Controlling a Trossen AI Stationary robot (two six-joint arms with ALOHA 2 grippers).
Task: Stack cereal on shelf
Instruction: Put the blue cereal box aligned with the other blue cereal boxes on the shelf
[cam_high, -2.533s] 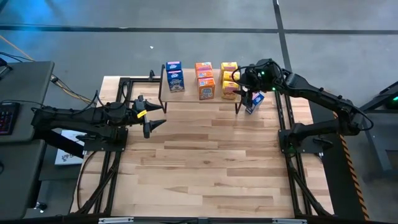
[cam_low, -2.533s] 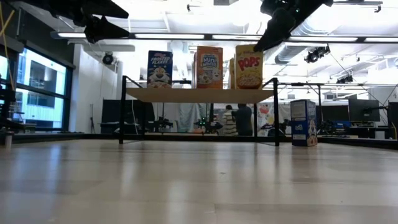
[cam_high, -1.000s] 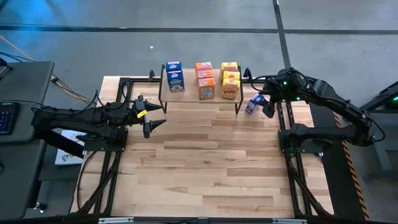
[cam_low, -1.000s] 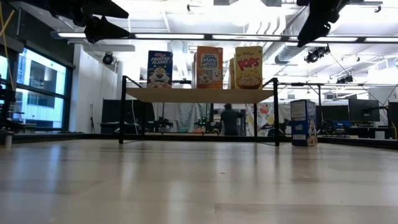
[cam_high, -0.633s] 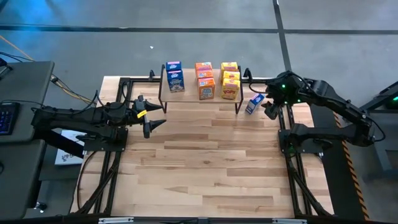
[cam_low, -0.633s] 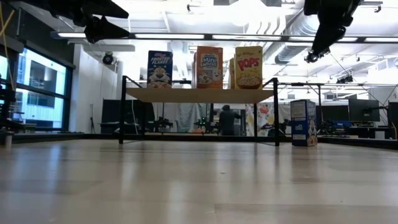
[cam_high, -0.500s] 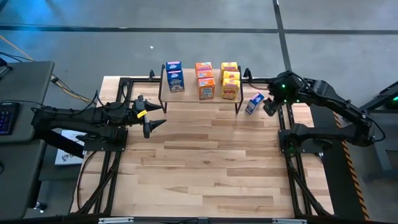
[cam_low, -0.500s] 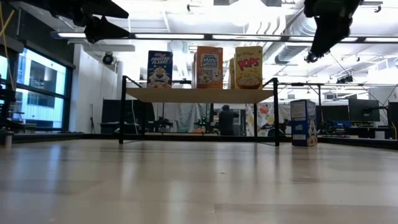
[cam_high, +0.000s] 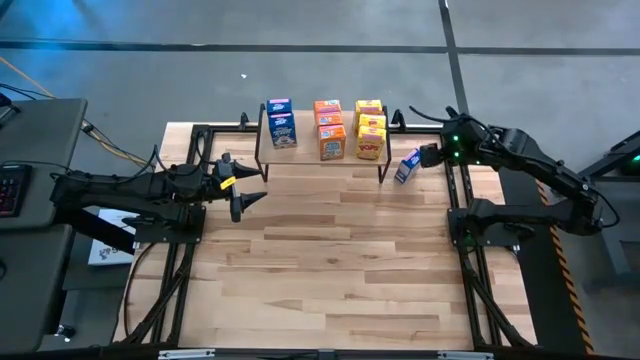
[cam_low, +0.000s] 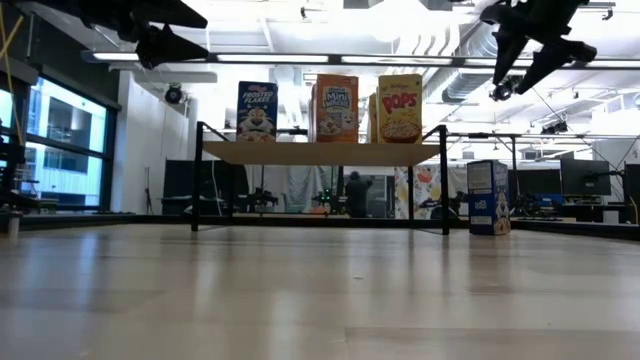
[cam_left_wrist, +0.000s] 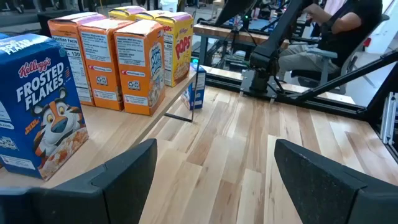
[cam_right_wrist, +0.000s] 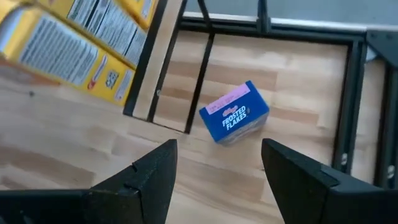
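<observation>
Several cereal boxes stand on the shelf: blue ones at its left, orange ones in the middle, yellow ones at its right. One more blue box stands upright on the table just right of the shelf's right legs, also seen in the low view and the right wrist view. My right gripper hangs open above and just right of that box, tipped down toward it, touching nothing. My left gripper waits open left of the shelf.
Dark metal frame rails run along the table's left and right sides and behind the shelf. The wide wooden tabletop stretches in front of the shelf. People show in the room beyond the table.
My right gripper has moved right from over the lone blue box to just right of it and rolled about its own pointing line, tipping a little further down; in the low view its two fingers now show spread apart side by side. The boxes have not moved.
</observation>
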